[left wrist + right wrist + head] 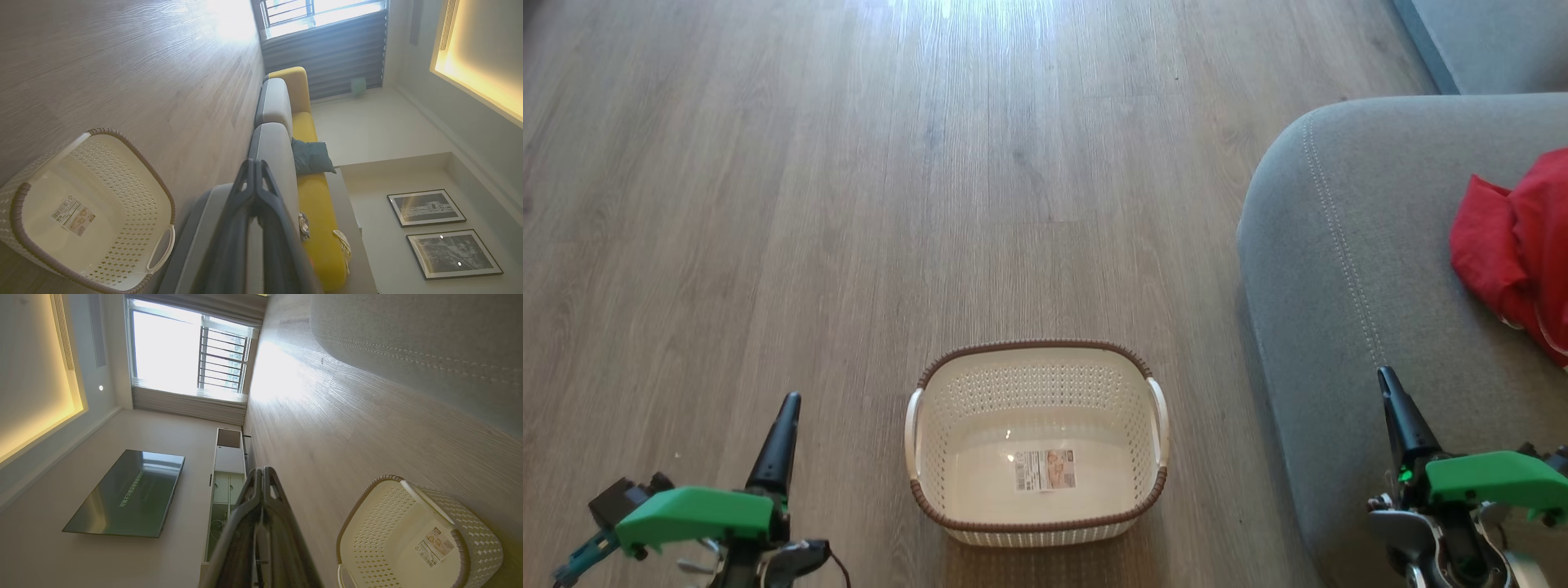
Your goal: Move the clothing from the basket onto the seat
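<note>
lying crumpled at the right edge of the head view, the clothing (1515, 253), a bright red heap partly cut off by the frame, rests on the seat (1339, 286), a grey upholstered cushion with a pale stitched seam curving round its rounded corner. just left of the seat, and apart from the red fabric, the basket (1033, 344) stands upright on the wood-grain floor (849, 204), its cream perforated walls and brown woven-look rim framing a bare bottom that carries a label sticker (1045, 470). the left gripper (790, 400) hangs over the floor to the basket's left, its two dark fingers pressed together into a single point and holding nothing. the right gripper (1385, 376) shows against the grey of the seat, near its front edge and well short of the clothing, its fingers likewise closed tight on nothing. from the left wrist, the closed fingers (255, 167) point along the grey seat cushions (273, 102) toward a yellow sofa back (314, 196), a dark cushion (312, 157), two framed pictures (427, 207) on the wall and a bright window (322, 14). from the right wrist, the shut fingers (261, 473) aim past the basket toward a wall-mounted television (130, 494) and a pale cabinet (226, 473).
</note>
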Robot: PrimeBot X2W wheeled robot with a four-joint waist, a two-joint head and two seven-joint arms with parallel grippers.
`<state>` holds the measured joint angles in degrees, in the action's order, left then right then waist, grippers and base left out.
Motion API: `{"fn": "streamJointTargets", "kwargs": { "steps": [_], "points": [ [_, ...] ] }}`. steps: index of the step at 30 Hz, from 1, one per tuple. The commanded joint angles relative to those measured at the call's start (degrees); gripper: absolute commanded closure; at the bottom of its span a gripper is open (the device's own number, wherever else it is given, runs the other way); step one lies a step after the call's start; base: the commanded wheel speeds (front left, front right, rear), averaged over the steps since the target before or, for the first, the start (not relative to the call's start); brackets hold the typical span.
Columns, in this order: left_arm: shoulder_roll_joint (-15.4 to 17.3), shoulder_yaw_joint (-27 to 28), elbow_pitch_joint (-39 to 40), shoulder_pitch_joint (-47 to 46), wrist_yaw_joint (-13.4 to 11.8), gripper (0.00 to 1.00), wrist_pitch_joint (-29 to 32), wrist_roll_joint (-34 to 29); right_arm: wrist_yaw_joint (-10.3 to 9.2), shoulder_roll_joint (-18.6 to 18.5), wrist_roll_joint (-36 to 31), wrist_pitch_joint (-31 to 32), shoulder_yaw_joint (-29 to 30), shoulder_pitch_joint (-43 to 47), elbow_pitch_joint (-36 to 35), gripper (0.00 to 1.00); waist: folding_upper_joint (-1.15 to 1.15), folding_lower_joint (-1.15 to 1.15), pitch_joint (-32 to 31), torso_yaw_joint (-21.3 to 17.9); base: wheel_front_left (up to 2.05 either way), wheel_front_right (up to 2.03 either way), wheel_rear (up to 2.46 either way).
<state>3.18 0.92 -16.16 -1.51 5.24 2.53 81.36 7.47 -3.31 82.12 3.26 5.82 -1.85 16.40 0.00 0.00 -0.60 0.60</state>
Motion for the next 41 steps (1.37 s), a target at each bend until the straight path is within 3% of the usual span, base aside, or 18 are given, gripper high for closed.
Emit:
{"fn": "streamJointTargets", "kwargs": {
  "steps": [1, 18, 41],
  "points": [
    [0.2, 2.3, 1.9, -3.2, 0.6, 1.0, 0.7, 1.5, 0.02, 0.2, 1.4, 0.5, -0.6, -3.0, -2.2, 1.0, 0.0, 0.0, 0.1, 0.0, 0.0, 0.0, 0.0],
    [0.1, 5.1, 2.1, -4.6, 2.3, 1.0, 3.5, 11.3, 0.02, 0.4, 10.0, 3.3, 0.8, -4.3, -2.4, 1.0, 0.0, 0.0, 0.8, -0.6, 0.0, 0.0, 0.0],
    [0.0, 5.2, 2.1, -4.7, 2.3, 1.0, 3.7, 11.1, 0.02, 0.4, 10.0, 3.3, 0.8, -4.3, -2.4, 1.0, 0.0, 0.0, 0.8, -0.6, 0.0, 0.0, 0.0]
  ]
}}
